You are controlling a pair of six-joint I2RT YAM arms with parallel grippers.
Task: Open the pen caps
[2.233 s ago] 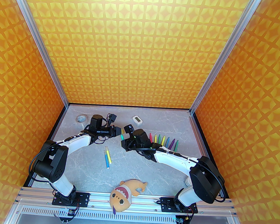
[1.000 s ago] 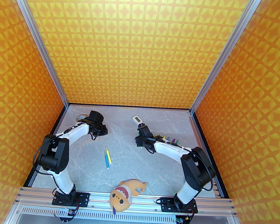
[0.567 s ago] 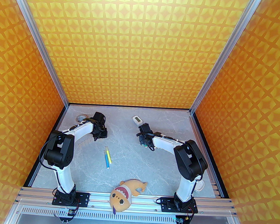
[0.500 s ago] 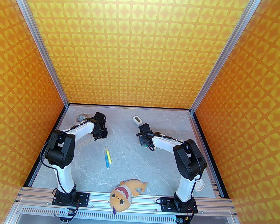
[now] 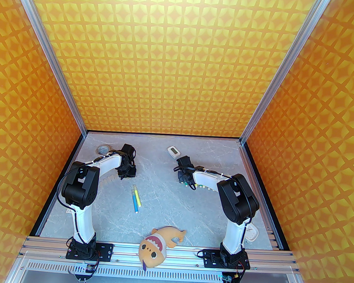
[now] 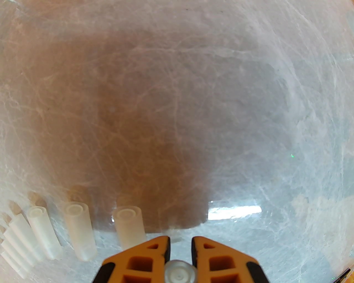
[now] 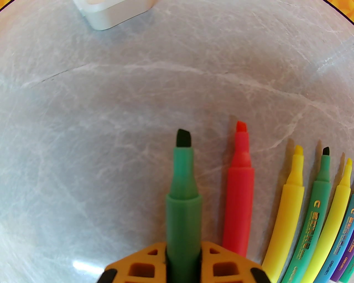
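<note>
My left gripper (image 6: 180,243) is shut on a pale translucent pen cap (image 6: 179,272), low over the table. Just to its left, several more pen caps (image 6: 78,230) lie in a row. In the right wrist view my right gripper (image 7: 183,246) is shut on an uncapped green pen (image 7: 182,193), which points away from me. That pen lies beside a red pen (image 7: 240,193) at the left end of a row of uncapped yellow, green, blue and purple pens (image 7: 293,207). From above, the left gripper (image 5: 127,173) is at the back left and the right gripper (image 5: 185,183) near the back middle. Between them lie a yellow pen (image 5: 135,192) and a blue pen (image 5: 136,203), both capped.
A white timer (image 5: 173,151) sits at the back, close to the right gripper. A tape roll (image 5: 102,149) lies at the back left. A plush fish (image 5: 155,245) rests on the front edge. A small white object (image 5: 252,233) lies by the right arm's base.
The grippers have drawn apart from the middle and come down to the table. The left one carries the cap to the cap row. The right one carries the green pen to the pen row.
</note>
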